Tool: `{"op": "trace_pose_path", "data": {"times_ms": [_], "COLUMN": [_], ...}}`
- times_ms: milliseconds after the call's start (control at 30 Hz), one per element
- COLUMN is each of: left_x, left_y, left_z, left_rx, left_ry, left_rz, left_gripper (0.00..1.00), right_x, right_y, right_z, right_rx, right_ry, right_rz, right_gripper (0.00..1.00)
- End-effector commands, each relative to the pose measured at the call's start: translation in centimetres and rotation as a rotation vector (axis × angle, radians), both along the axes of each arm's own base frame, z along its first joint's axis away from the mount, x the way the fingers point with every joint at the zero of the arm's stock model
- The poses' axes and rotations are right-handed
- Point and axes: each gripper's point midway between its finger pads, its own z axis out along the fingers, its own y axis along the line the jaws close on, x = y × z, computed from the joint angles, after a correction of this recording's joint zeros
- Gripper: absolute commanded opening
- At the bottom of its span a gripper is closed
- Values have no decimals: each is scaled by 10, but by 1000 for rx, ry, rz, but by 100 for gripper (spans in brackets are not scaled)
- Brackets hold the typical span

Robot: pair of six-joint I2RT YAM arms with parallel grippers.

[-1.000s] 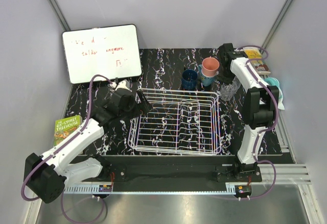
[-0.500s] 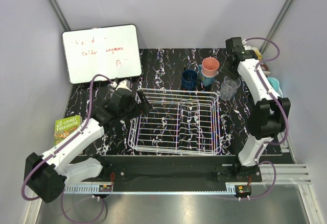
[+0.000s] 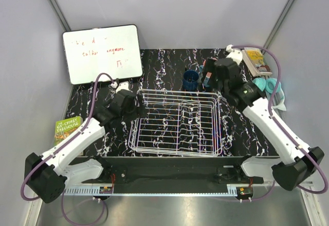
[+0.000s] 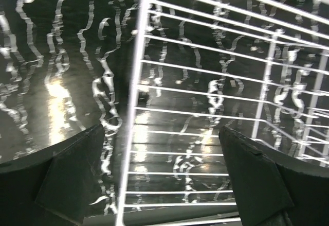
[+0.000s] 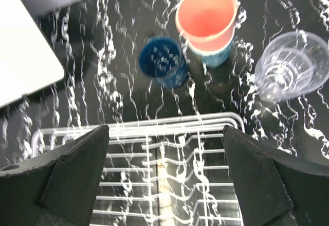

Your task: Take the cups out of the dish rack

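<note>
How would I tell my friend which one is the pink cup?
Find the big white wire dish rack on the black marbled table. Just past its far edge, the pink cup sits stacked in a teal cup, between a dark blue cup and a clear glass. It's the only pink one.

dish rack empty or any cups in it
Empty: only bare wires in the dish rack; blue cup, pink tumbler and clear glass stand beyond it.
</note>
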Motion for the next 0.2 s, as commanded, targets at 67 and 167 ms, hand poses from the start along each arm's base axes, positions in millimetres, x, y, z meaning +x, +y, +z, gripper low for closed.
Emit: {"op": "trace_pose_path", "data": {"times_ms": [67, 167], "left_x": [5, 7], "left_y": [17, 21], "left_z": [27, 31], "left_rx": [73, 83], "left_ry": [-92, -105], "left_rz": [19, 35], "left_gripper": [99, 99], "right_x": [-32, -51], "right_y": [22, 39], "right_z": [-16, -22], "right_rx": [-86, -89], "right_ry": [-57, -63], "right_rz": [32, 86], "right_gripper": [100, 100]}}
